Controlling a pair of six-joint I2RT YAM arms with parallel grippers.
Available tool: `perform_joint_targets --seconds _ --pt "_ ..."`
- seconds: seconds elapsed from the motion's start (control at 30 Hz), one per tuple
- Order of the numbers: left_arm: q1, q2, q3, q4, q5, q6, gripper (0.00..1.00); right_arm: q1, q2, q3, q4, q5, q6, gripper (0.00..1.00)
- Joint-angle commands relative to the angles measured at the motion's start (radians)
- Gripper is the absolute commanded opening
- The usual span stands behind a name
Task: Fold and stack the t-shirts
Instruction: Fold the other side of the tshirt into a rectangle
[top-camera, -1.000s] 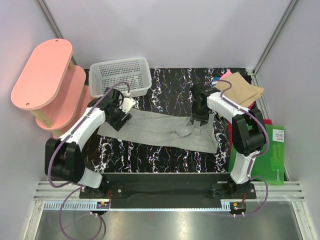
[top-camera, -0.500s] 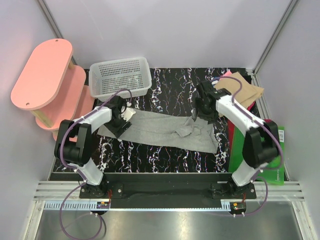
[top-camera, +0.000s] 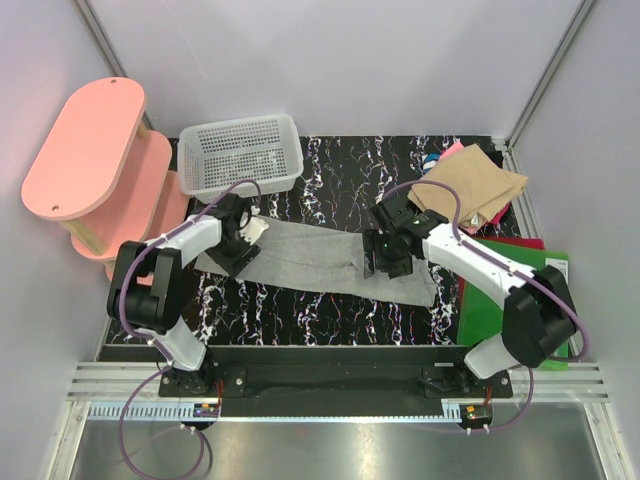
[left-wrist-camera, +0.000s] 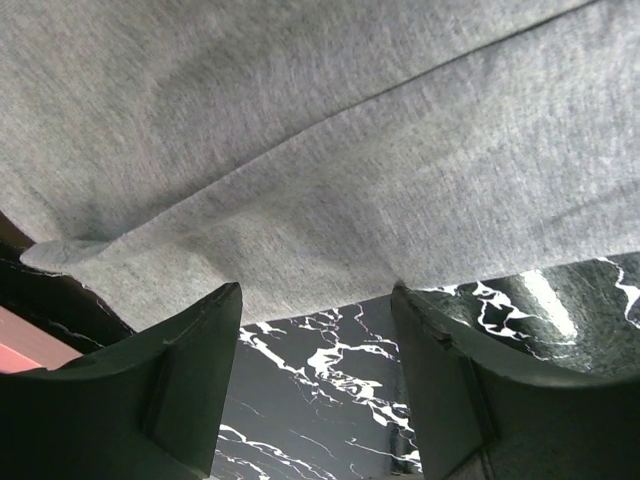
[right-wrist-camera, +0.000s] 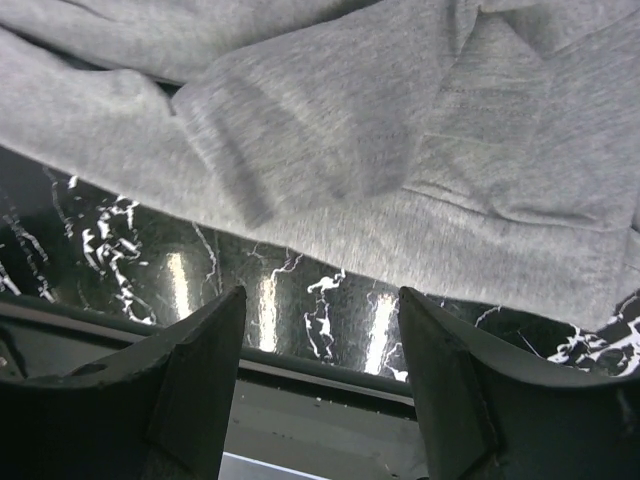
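left gripper (left-wrist-camera: 315, 375) stood wide, its two dark fingers apart with nothing between them, at the left end of the grey t-shirt (top-camera: 300, 258), whose edge lay just past the fingertips. right gripper (right-wrist-camera: 320, 385) was wide too and empty, over the rumpled right end of the same shirt, where cloth lay doubled over itself. the shirt lay crosswise on the black marbled table (top-camera: 330, 170), already folded lengthwise into a long narrow strip. the tan t-shirt (top-camera: 478, 180) sat folded at the far right corner, well apart, with pink cloth (top-camera: 450, 152) peeking out beside it.

the likely trouble was an uneven grab. on the right the layers overlapped, so a pinch there could have taken a sleeve alone, or too many plies, and the fold would have come out skewed. on the left the edge was thin and flat against the table, and fingers closing a little short would have caught nothing. if one side held and the other slipped, the lift would probably have dragged the shirt sideways and bunched it further.
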Motion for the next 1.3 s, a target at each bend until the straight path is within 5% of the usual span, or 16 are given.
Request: perform_joint_targets --seconds 0.0,0.43,0.87,1.1,1.27 --pt "0.005 -0.065 0.041 -0.016 0.000 -0.020 0.66 0.001 0.071 0.017 0.071 -0.010 -0.002 0.69" --pt "0.005 0.018 0.179 -0.046 0.008 -0.030 0.66 0.002 0.251 0.167 0.116 0.062 -0.007 0.61" --pt "0.035 0.032 0.070 0.040 -0.011 0.004 0.64 -0.103 0.473 0.414 0.111 0.070 -0.096 0.57" --pt "0.054 0.012 0.033 0.054 -0.006 0.015 0.64 -0.174 0.592 0.649 0.001 0.167 -0.172 0.68" --pt "0.054 -0.002 0.018 0.056 -0.003 0.018 0.64 -0.173 0.494 0.721 -0.086 0.355 -0.169 0.76"
